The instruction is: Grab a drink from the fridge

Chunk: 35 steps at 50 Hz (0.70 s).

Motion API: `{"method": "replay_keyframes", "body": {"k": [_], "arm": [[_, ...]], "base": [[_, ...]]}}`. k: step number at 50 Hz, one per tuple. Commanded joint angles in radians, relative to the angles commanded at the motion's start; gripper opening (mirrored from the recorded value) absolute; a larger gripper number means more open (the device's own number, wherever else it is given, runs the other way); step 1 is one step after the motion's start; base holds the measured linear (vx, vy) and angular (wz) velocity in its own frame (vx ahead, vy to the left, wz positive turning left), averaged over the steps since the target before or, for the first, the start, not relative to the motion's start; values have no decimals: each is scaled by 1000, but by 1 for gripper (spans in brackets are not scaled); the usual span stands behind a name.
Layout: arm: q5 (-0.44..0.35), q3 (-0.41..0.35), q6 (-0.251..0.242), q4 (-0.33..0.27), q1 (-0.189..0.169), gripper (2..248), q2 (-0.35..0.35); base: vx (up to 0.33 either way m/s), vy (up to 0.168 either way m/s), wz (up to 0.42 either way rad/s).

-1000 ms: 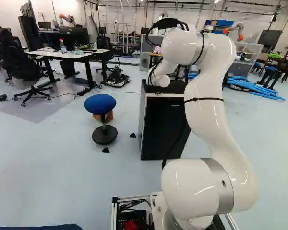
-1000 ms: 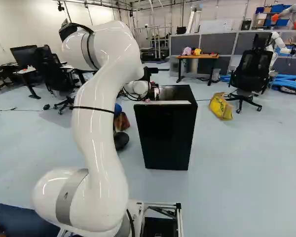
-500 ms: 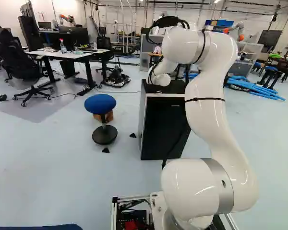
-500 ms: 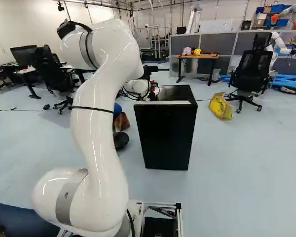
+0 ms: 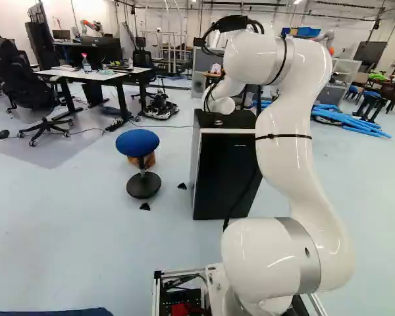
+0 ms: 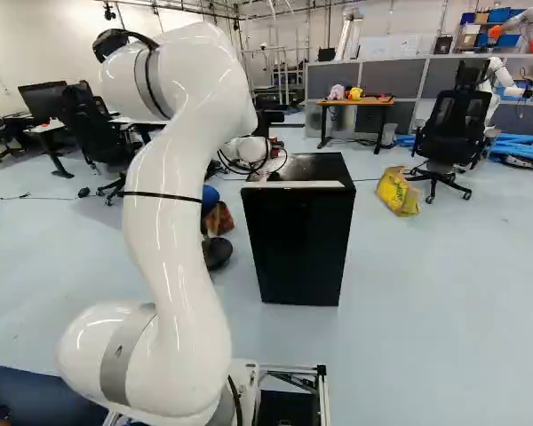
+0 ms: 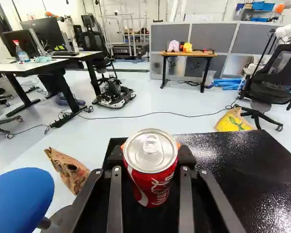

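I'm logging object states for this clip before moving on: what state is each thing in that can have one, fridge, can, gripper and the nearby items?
Fridge: upright, door shut.
Red can: upright, top looks unopened, held; whether it touches the fridge top, cannot tell.
Gripper: closed on the can, over the fridge top.
Blue stool: upright.
Brown paper bag: crumpled.
Yellow bag: slumped on the floor.

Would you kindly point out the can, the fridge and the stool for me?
Can [image 7: 151,162]: wrist view, on its silver lid.
Fridge [image 6: 298,241]: right base view, on its black front.
Stool [image 5: 137,142]: left base view, on its blue seat.
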State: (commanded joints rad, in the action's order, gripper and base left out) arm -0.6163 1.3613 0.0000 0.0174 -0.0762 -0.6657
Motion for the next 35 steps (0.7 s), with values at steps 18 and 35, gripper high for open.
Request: {"method": "replay_keyframes", "body": {"k": [18,35], "arm": [[-1,-5,0,0,0,98,4],[-8,-40,0,-1,2,98,29]], "base": [[0,0,0],[0,0,0]]}}
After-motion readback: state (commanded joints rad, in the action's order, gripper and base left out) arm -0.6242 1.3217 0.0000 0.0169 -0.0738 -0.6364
